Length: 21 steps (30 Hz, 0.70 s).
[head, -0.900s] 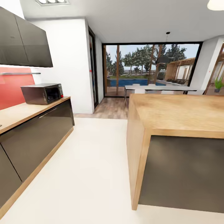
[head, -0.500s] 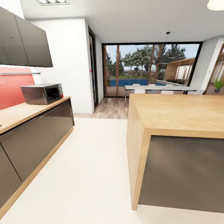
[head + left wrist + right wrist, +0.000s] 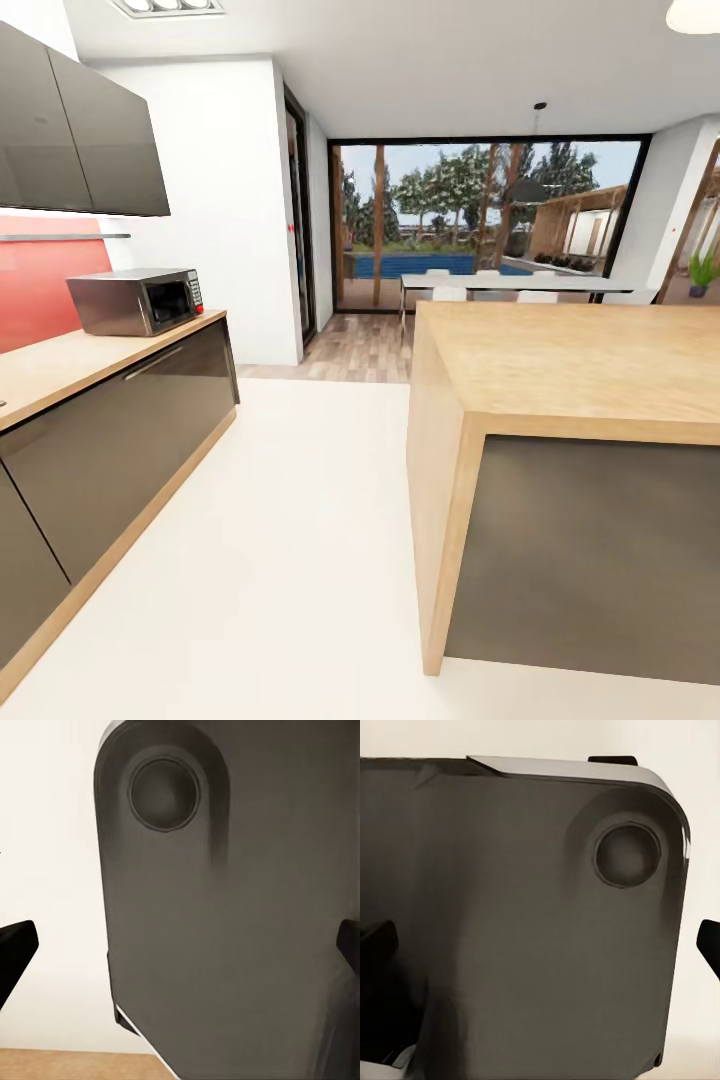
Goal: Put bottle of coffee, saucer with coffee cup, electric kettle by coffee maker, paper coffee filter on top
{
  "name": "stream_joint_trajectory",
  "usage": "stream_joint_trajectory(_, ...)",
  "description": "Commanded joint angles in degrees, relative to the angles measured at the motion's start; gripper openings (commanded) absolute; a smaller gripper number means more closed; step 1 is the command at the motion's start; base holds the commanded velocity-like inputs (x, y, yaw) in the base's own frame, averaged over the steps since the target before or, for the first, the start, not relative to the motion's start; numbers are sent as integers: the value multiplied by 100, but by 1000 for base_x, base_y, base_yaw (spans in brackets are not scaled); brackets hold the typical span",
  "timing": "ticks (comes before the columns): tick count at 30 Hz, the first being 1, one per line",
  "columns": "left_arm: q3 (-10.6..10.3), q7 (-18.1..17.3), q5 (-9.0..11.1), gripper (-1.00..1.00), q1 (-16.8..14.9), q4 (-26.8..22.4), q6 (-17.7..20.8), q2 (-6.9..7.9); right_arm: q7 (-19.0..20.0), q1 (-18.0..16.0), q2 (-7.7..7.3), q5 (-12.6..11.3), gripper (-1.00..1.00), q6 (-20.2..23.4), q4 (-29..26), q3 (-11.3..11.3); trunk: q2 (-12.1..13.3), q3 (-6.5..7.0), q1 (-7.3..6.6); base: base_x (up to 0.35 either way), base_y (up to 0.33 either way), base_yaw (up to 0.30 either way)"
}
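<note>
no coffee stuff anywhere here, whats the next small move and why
Probably turn the head left along the counter. Its far end holds just a microwave, the island top is bare, and the counter runs on past the frame's left edge, where the coffee maker may stand.

Wooden countertop (image 3: 70, 365) at left bearing a microwave (image 3: 135, 300), bare wooden island (image 3: 580, 365) at right
</note>
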Motion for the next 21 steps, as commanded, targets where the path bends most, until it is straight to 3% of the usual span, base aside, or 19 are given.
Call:
stream_joint_trajectory(1,-1,-1,-4,100,2,-6,-12,-1,2,0,1,-1,100,0,-4,0,-2,-4,0,0,0,0)
stream_joint_trajectory(9,-8,7,3,100,-7,-132,-20,-11,-7,-2,-45,5,100,0,-31,-4,-2,-4,0,0,0,-22)
stream_joint_trajectory(13,-12,2,-3,100,-21,-435,-21,10,-7,-4,-132,-1,100,0,-145,-8,-2,-4,0,0,0,-227)
stream_joint_trajectory(21,-11,9,-23,100,-42,-749,-21,38,11,-5,-155,-11,100,0,-603,-9,-2,-4,0,0,0,-289)
